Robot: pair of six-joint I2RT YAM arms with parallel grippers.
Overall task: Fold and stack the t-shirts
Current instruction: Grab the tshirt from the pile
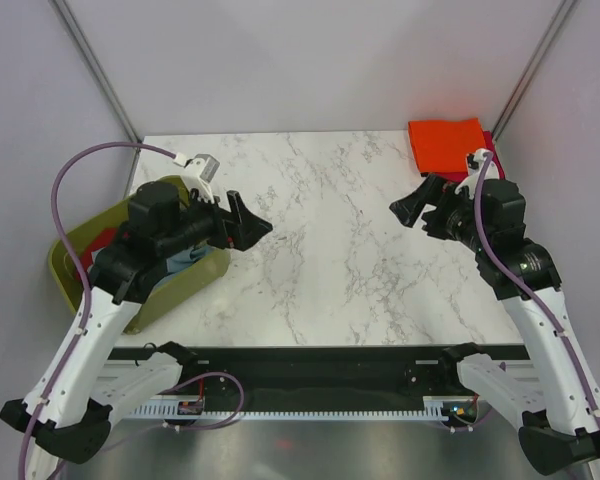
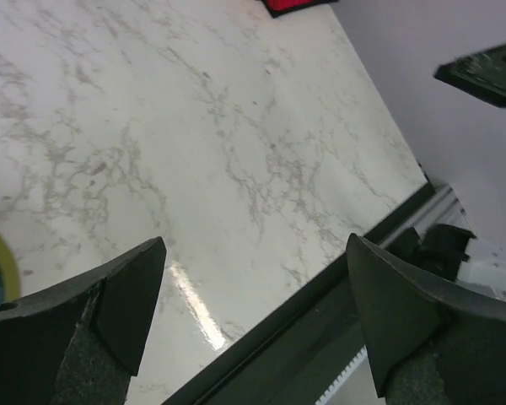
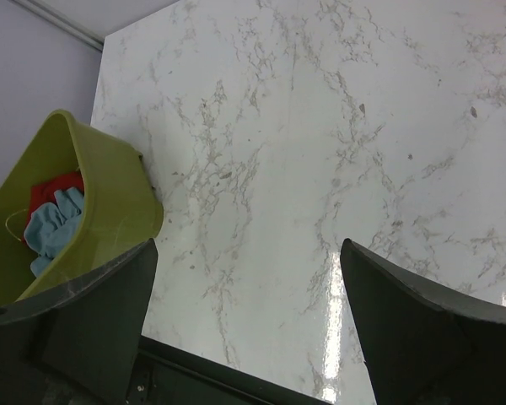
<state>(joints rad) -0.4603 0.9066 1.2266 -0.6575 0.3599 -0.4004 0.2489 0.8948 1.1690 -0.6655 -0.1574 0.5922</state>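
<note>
A: Top external view, left side first. Olive tub (image 1: 75,270) sits tilted at the table's (image 1: 330,260) left edge. Contents?
B: Right wrist view shows a crumpled blue-grey shirt (image 3: 55,226) on a red shirt (image 3: 57,187), both loose in the tub. Unfolded, so not yet dealt with, I judge.
A: Left tool (image 1: 248,222)?
B: Fingers spread wide, nothing between them. It hovers just right of the tub, over bare marble.
A: Middle of the table?
B: Bare. Likely the folding ground.
A: Right tool (image 1: 417,205)?
B: Spread wide too and holding nothing. It faces the left one across the gap.
A: Far right corner?
B: Orange shirt (image 1: 446,143), folded square, on a darker red one (image 1: 488,140) that shows only an edge. That's the stack, parked clear of the working space.
A: Next?
B: Probably a reach into the tub. Soft cloth may come up bunched.
</note>
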